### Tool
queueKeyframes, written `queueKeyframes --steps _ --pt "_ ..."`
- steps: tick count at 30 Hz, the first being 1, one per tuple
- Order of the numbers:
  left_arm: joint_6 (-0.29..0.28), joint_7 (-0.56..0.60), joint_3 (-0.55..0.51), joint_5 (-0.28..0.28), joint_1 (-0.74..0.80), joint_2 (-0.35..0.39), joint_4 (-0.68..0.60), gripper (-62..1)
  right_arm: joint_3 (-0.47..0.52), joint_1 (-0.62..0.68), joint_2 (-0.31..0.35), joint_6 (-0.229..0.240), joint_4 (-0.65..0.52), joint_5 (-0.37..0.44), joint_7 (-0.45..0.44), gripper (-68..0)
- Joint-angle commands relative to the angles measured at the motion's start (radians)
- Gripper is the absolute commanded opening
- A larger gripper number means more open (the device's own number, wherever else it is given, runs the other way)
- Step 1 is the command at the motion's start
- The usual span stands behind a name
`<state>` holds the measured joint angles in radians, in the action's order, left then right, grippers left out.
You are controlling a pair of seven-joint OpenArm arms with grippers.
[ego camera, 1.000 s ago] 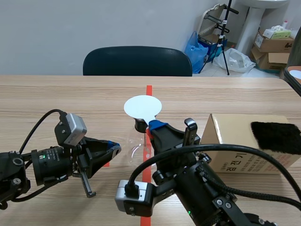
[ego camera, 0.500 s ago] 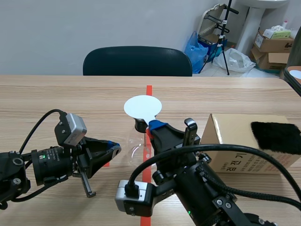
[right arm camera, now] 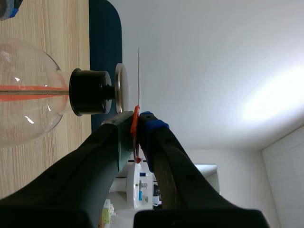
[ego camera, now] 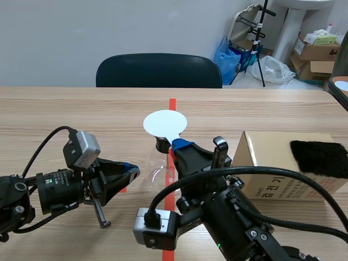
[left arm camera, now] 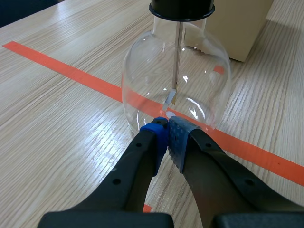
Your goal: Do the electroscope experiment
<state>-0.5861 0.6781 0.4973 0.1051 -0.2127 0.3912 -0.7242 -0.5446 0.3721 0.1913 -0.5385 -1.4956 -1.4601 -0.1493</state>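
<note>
Two black arms work at a pale wooden table [ego camera: 81,109]. Left gripper [ego camera: 132,172], entering from the left: fingers closed together with nothing between them, blue pads [left arm camera: 159,133] meeting just beside the left side of the clear round glass flask [left arm camera: 175,80]; whether they touch the glass cannot be told. Flask: upright on the orange-red tape line at the table's middle, closed by a black stopper [right arm camera: 89,92]. The stopper carries a thin metal rod [left arm camera: 177,52] down into the bulb and a small round metal plate [right arm camera: 121,90] above it. Right gripper [right arm camera: 137,118], entering from the near right: fingers clamped on the thin red handle [right arm camera: 136,111] of a white round disc [ego camera: 165,123], which is held level over the metal plate. The right wrist view shows a narrow gap between disc and plate. Right of the flask: a tan cardboard box [ego camera: 272,179] with a black fuzzy cloth [ego camera: 321,157] lying on its top. Far side: a dark chair back [ego camera: 159,69].
</note>
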Motion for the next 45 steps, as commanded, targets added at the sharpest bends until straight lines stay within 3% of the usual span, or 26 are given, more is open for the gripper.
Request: queueKeyframes --steps 1,25,33,45 --pt "0.000 0.014 -0.002 -0.007 0.000 0.009 -0.022 -57.9 0.003 -0.009 0.005 -0.014 -0.008 -0.001 0.005 -66.2" --pt "0.000 0.014 -0.002 -0.007 0.000 0.009 -0.022 -57.9 0.003 -0.009 0.005 -0.014 -0.008 -0.001 0.032 -66.2" --pt "0.000 0.014 -0.002 -0.007 0.000 0.009 -0.022 -57.9 0.003 -0.009 0.005 -0.014 -0.008 -0.001 0.177 -66.2" --pt "0.000 0.014 -0.002 -0.007 0.000 0.009 -0.022 -57.9 0.003 -0.009 0.005 -0.014 -0.008 -0.001 0.469 -66.2"
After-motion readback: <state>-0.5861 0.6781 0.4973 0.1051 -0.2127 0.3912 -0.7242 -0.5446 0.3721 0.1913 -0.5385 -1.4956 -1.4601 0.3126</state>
